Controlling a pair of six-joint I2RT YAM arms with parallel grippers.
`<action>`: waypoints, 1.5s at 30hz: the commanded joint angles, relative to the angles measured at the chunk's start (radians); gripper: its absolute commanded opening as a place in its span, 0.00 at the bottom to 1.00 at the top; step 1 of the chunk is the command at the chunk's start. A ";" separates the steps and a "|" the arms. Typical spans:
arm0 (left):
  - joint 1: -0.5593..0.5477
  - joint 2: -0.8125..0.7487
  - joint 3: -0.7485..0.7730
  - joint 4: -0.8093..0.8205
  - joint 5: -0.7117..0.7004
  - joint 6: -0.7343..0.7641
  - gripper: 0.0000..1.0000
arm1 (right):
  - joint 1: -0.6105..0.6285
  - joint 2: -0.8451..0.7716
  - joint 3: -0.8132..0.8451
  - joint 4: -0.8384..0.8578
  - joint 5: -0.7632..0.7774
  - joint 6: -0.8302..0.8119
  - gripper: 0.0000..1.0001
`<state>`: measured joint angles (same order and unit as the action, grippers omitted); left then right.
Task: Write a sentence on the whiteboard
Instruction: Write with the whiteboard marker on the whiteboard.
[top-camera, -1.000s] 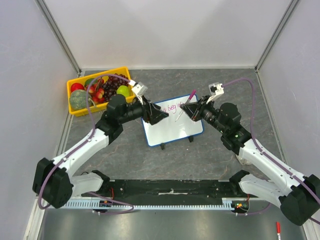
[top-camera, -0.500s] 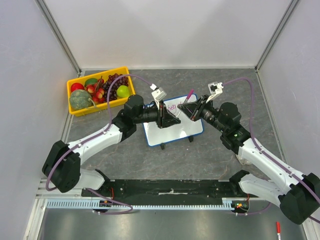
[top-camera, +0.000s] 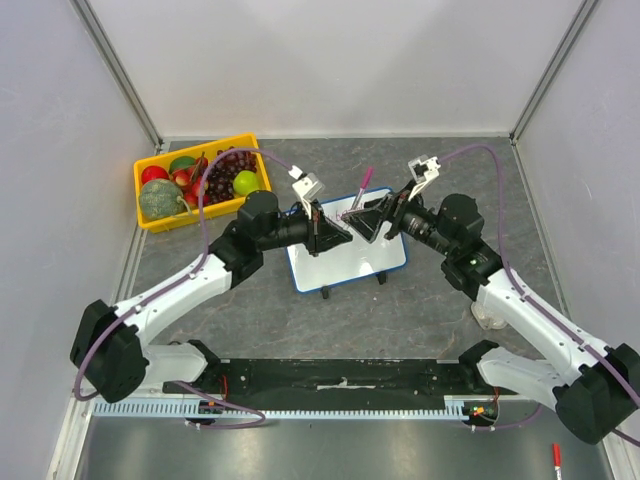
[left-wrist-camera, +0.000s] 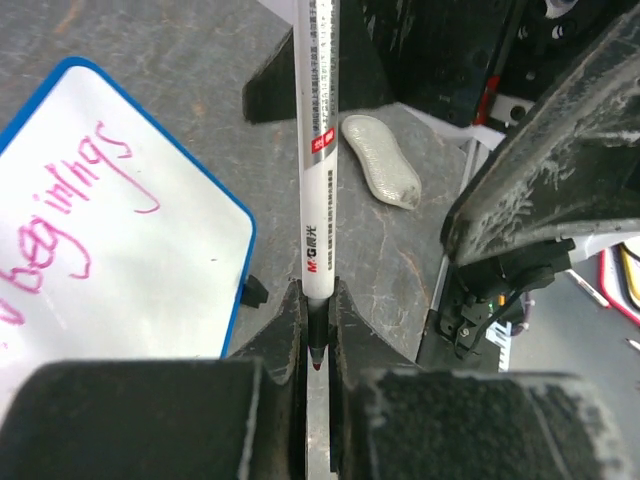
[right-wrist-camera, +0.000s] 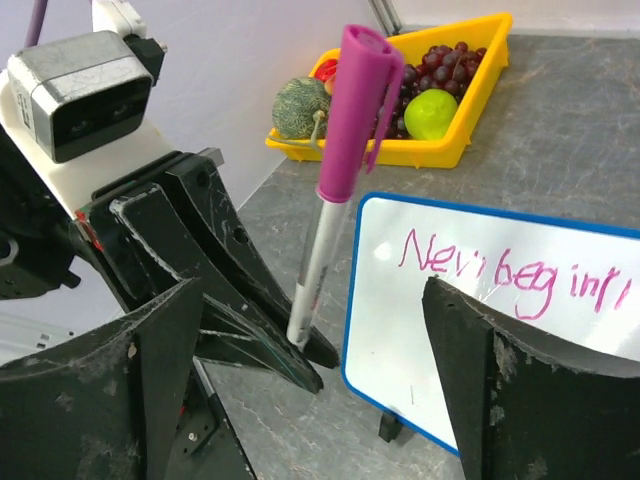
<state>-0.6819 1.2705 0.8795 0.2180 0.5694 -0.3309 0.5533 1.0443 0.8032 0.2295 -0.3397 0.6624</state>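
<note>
My left gripper (left-wrist-camera: 318, 322) has just clamped the pink-capped white marker (left-wrist-camera: 318, 150). My right gripper (top-camera: 368, 224) has let go and stands wide, so the marker passes leftward. The blue-framed whiteboard (top-camera: 350, 262) sits mid-frame, its pink sentence (right-wrist-camera: 490, 268) seemingly finished, though part is hidden.

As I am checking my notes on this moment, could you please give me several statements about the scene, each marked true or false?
1. The left gripper is shut on the marker. True.
2. The right gripper is clamped on the marker. False: its jaws stand wide apart on either side of the marker and do not touch it.
3. The whiteboard is blank. False: it bears pink writing.
4. The yellow tray holds fruit, including grapes. True.
5. The marker lies flat on the table. False: it stands up from the left gripper's fingers, clear of the table.
</note>
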 joint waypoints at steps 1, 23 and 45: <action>0.001 -0.092 0.059 -0.143 -0.097 0.101 0.02 | -0.068 -0.006 0.070 -0.013 -0.165 -0.050 0.98; 0.001 -0.174 0.144 -0.378 0.242 0.254 0.02 | -0.102 0.077 0.122 0.163 -0.673 0.034 0.70; 0.001 -0.191 0.118 -0.417 0.270 0.293 0.02 | -0.069 0.111 0.129 0.113 -0.753 0.011 0.05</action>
<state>-0.6804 1.1030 0.9886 -0.2153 0.8158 -0.0837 0.4759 1.1572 0.8867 0.4088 -1.0641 0.7162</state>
